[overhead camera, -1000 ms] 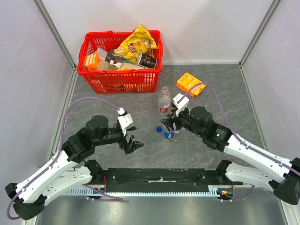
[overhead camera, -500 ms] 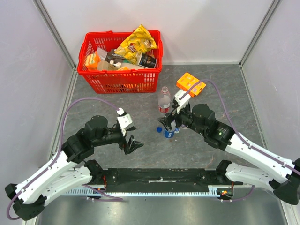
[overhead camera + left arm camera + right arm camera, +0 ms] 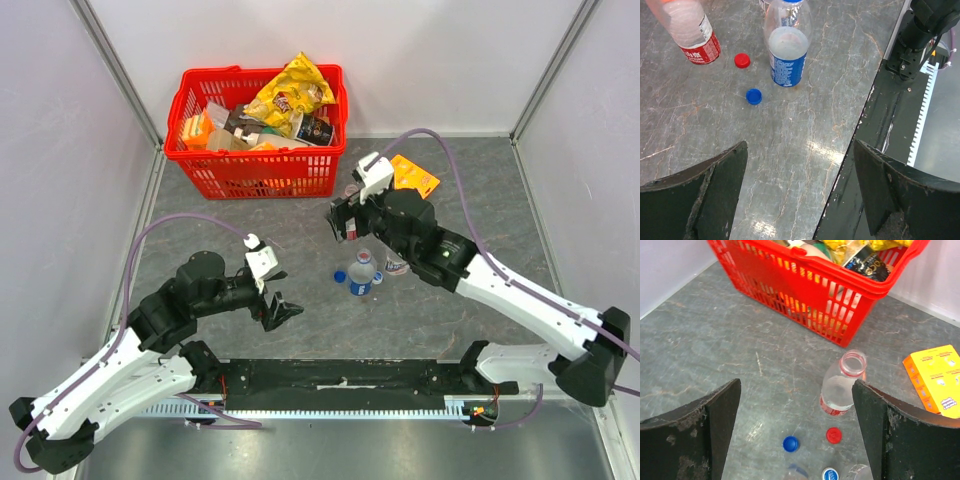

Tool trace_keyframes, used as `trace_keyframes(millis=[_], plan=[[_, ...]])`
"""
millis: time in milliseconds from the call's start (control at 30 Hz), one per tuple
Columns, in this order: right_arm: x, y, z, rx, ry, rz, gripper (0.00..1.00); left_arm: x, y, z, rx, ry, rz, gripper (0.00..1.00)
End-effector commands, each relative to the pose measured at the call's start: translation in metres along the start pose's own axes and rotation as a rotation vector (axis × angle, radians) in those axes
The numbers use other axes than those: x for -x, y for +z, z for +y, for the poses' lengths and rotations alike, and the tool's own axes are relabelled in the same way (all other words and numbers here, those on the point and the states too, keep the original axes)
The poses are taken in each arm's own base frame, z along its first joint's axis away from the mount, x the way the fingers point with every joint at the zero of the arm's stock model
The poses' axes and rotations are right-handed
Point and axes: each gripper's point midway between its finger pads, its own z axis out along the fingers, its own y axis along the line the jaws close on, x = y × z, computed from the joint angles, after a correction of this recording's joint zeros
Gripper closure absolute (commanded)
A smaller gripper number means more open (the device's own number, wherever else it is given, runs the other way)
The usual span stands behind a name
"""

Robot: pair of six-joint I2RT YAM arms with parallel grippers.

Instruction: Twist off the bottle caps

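From above, the left tool [image 3: 278, 310] hangs over the surface [image 3: 250, 225] near the arms' bases, its jaws apart and holding nothing. The right tool [image 3: 342, 215] sits farther off, between the red basket [image 3: 260, 178] and the blue-labelled bottle [image 3: 362, 272], which stands upright near the middle. A blue cap [image 3: 340, 277] lies on the surface just left of that bottle. The orange box [image 3: 418, 178] shows partly behind the right arm.

In the left wrist view, the tool's two dark fingers [image 3: 715, 200] stand wide apart over bare surface. Beyond them is the blue-labelled bottle, with the blue cap just beside its base. A red cap [image 3: 742, 60] lies between it and the red-labelled bottle [image 3: 692, 32].

In the right wrist view, the fingers [image 3: 695, 435] are spread wide with nothing between them. The red-labelled bottle stands upright, neck open, with the red and blue caps loose on the near side of it.
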Motion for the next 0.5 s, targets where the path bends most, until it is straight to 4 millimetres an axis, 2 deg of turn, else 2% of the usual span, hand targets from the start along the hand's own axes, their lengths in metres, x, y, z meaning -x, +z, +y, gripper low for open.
trace_keyframes(millis=[0, 133, 233, 467], plan=[[0.018, 0.02, -0.023, -0.117, 0.033, -0.009, 0.03, 0.005, 0.001, 0.004, 0.014, 0.032, -0.019, 0.09], [0.014, 0.042, -0.039, -0.13, 0.075, 0.026, 0.05, 0.004, 0.001, 0.005, 0.019, 0.032, -0.017, 0.09], [0.01, 0.05, -0.049, -0.12, 0.099, 0.042, 0.05, 0.004, 0.001, 0.005, 0.021, 0.032, -0.017, 0.09], [0.003, 0.045, -0.059, -0.111, 0.116, 0.051, 0.04, 0.003, 0.003, 0.005, 0.019, 0.029, -0.01, 0.09]])
